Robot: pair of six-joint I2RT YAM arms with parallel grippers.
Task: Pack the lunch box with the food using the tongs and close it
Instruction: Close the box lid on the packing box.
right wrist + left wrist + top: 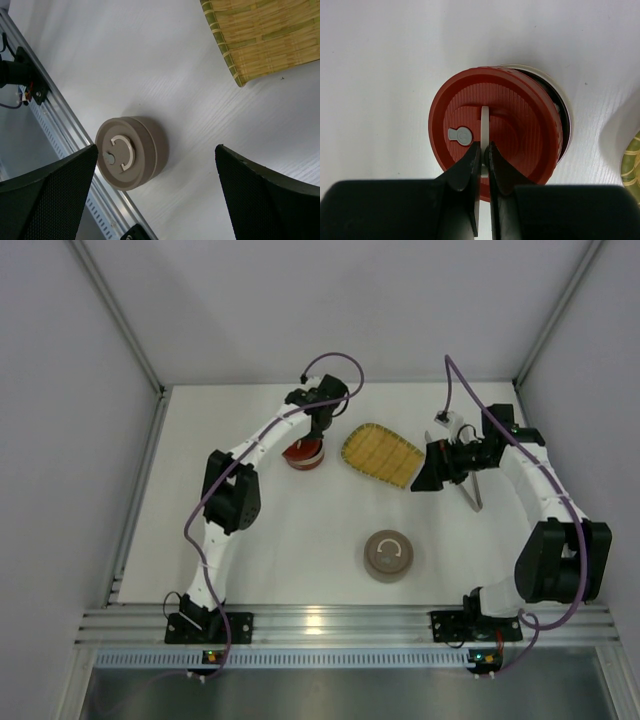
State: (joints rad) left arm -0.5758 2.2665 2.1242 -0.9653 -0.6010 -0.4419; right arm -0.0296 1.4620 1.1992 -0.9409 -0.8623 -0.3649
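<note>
A round lunch box (304,454) sits at the back left, its red ribbed lid (520,125) shifted off the white-rimmed bowl (563,107) beneath, leaving a dark gap on the right. My left gripper (483,145) is shut on the lid's upright white ring handle (484,117), and from above that left gripper (318,432) hangs over the box. The slim metal tongs (472,490) lie on the table at the right, partly under my right arm. My right gripper (434,466) is open and holds nothing. No food shows in any view.
A yellow woven tray (381,454) lies between the arms at the back, its corner (265,35) in the right wrist view. A closed taupe round tin (388,555) with a ring handle (125,152) stands near the front rail (60,117).
</note>
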